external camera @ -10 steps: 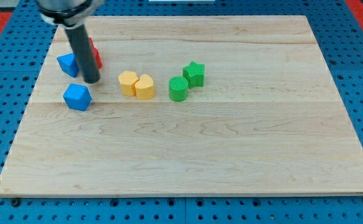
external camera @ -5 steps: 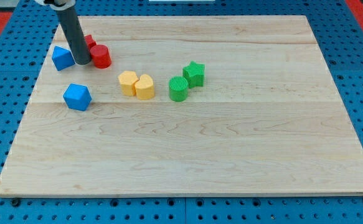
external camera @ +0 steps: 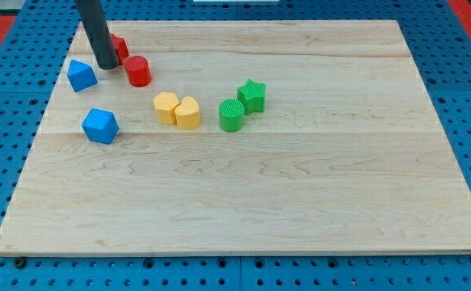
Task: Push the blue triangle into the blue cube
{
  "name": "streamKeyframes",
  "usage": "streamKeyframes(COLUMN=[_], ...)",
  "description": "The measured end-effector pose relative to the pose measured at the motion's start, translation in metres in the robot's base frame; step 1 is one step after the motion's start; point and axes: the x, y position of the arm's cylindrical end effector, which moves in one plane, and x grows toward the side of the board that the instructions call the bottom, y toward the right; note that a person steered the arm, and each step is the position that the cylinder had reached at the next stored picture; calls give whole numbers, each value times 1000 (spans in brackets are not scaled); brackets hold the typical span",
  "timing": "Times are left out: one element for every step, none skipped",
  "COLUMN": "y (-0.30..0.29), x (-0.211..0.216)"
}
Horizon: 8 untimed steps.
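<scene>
The blue triangle [external camera: 81, 75] lies near the board's left edge at the view's upper left. The blue cube [external camera: 100, 125] sits below it and slightly right, with a clear gap between them. My tip [external camera: 107, 65] stands just above and to the right of the blue triangle, apart from it, and in front of a red block [external camera: 119, 46]. The rod rises out of the view's top.
A red cylinder [external camera: 138, 71] stands right of my tip. Two yellow blocks [external camera: 177, 110] touch each other near the middle left. A green cylinder [external camera: 232, 115] and a green star [external camera: 251, 95] sit right of them. The wooden board [external camera: 300, 202] lies on blue pegboard.
My tip has moved toward the view's top, from between the blue triangle and the red blocks to above the triangle. The triangle shifted slightly left and up. The blue cube has not moved.
</scene>
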Motion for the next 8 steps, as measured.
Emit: streamKeyframes(y=[-17, -53, -52, -84, -77, -28, -40, -68], x=[9, 22, 19, -10, 28, 72, 46, 45])
